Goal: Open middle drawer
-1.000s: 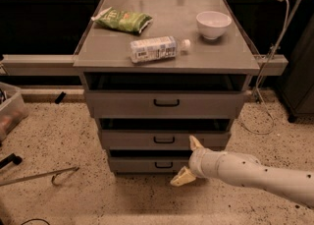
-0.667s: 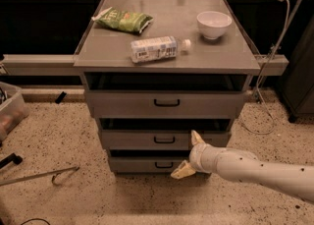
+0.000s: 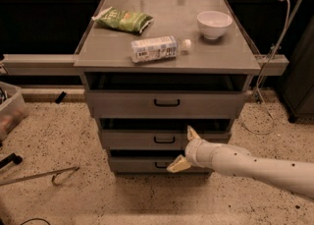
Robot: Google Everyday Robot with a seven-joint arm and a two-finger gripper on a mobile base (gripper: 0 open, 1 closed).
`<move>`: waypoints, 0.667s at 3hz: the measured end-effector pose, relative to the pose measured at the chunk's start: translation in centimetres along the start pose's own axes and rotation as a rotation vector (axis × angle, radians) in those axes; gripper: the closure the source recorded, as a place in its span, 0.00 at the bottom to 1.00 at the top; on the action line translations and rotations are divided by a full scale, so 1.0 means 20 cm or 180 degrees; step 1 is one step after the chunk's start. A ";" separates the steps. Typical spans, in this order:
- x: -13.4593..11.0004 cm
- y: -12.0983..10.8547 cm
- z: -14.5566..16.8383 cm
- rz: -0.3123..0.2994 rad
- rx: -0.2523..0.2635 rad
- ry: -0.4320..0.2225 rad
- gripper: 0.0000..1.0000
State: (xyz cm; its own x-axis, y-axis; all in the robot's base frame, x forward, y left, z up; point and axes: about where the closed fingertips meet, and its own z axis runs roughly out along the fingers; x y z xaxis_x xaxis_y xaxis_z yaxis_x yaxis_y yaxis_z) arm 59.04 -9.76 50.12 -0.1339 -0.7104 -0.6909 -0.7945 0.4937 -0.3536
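A white robot arm (image 3: 255, 166) reaches in from the lower right toward a grey metal drawer cabinet. Its end effector (image 3: 185, 149) hangs just in front of the middle drawer (image 3: 130, 139), immediately right of the drawer's small black loop handle (image 3: 164, 140). The two tan fingers (image 3: 193, 133) are spread wide, one above the other, and grip nothing. The middle drawer sits between the wider top drawer (image 3: 117, 104) and the narrower bottom drawer (image 3: 132, 164). On the worktop (image 3: 221, 54) are a green snack bag (image 3: 122, 20), a plastic bottle (image 3: 154, 49) lying on its side, and a white bowl (image 3: 214, 24).
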 end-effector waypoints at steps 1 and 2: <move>-0.03 -0.05 0.16 -0.0022 -0.0023 -0.0070 0.00; 0.04 -0.09 0.29 0.0069 -0.0047 -0.0008 0.00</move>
State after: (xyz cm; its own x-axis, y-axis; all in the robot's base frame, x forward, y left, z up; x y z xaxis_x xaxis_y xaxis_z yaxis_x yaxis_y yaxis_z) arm 63.70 -8.23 46.60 -0.1496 -0.6984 -0.6999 -0.8002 0.5013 -0.3292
